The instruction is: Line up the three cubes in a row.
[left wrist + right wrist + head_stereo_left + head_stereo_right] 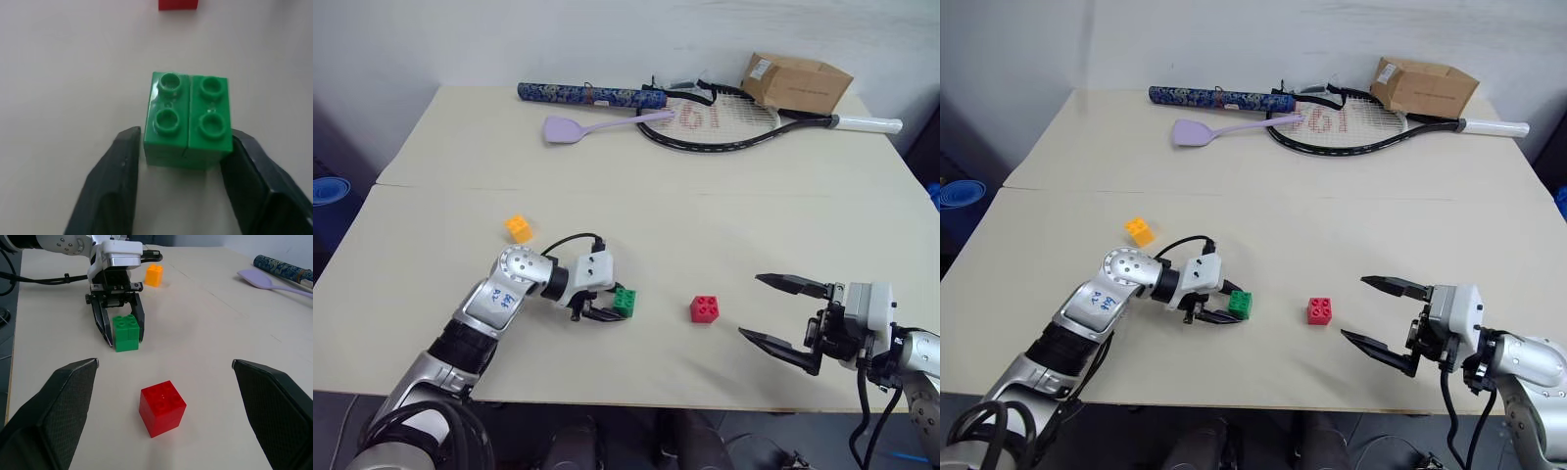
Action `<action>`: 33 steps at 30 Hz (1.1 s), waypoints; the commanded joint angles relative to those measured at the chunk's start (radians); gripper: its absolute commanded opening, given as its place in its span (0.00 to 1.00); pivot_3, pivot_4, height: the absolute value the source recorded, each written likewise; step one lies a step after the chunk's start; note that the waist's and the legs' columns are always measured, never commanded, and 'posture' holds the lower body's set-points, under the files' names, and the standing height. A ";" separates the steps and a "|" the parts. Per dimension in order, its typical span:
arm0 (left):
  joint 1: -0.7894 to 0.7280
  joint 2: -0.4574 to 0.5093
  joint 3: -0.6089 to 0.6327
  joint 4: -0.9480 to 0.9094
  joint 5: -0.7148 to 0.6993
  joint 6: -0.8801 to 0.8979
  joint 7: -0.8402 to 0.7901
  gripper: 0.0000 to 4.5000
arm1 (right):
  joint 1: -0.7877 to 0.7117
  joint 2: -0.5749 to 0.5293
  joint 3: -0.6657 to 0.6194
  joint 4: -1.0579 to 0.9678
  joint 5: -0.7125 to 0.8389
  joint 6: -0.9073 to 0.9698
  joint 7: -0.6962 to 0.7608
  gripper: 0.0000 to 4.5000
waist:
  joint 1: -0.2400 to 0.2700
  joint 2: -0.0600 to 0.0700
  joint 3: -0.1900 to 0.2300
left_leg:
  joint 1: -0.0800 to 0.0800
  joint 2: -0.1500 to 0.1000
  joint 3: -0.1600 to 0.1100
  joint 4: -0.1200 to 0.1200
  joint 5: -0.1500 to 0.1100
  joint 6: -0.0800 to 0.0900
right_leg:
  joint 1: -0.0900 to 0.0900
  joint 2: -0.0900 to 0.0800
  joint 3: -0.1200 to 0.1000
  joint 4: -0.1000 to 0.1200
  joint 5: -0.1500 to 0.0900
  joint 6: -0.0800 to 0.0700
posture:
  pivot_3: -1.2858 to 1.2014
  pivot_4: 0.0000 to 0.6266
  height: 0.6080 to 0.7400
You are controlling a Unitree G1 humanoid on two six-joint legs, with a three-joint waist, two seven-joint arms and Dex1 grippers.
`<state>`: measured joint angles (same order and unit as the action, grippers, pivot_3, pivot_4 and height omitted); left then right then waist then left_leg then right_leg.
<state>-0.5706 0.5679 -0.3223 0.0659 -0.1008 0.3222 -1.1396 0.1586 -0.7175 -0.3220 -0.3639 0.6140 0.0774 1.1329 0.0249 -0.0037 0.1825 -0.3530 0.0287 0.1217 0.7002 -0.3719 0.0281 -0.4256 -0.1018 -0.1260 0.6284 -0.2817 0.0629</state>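
Note:
The green cube (626,300) rests on the table near the front, between the two fingers of my left gripper (615,307). In the left wrist view a thin gap shows beside one finger (122,166), so the gripper is open around the green cube (188,120). The red cube (706,308) sits a short way to the right of the green one. The orange-yellow cube (519,228) lies further back and to the left. My right gripper (751,305) hovers wide open to the right of the red cube (162,407), holding nothing.
At the back of the table lie a racket (724,122), a brown cardboard box (795,81), a purple spatula (578,127) and a dark patterned tube (587,94). The table's front edge (636,399) runs just below both grippers.

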 commanded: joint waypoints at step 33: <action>0.058 0.178 0.622 0.434 -0.181 -0.160 0.233 1.00 | -0.170 0.116 0.118 0.058 0.007 -0.043 -0.026 1.00 | 0.000 -0.003 -0.003 | 0.000 -0.003 -0.002 -0.002 -0.001 0.000 | 0.000 -0.008 -0.006 0.003 0.000 -0.001 | 0.52 0.24 1.00</action>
<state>-0.4728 0.7489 0.3420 0.4295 -0.3214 0.1944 -0.9073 -0.0064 -0.6109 -0.2002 -0.2822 0.6136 0.0456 1.1142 0.0245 -0.0068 0.1798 -0.3532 0.0249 0.1207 0.6980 -0.3727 0.0282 -0.4257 -0.1080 -0.1343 0.6315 -0.2812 0.0621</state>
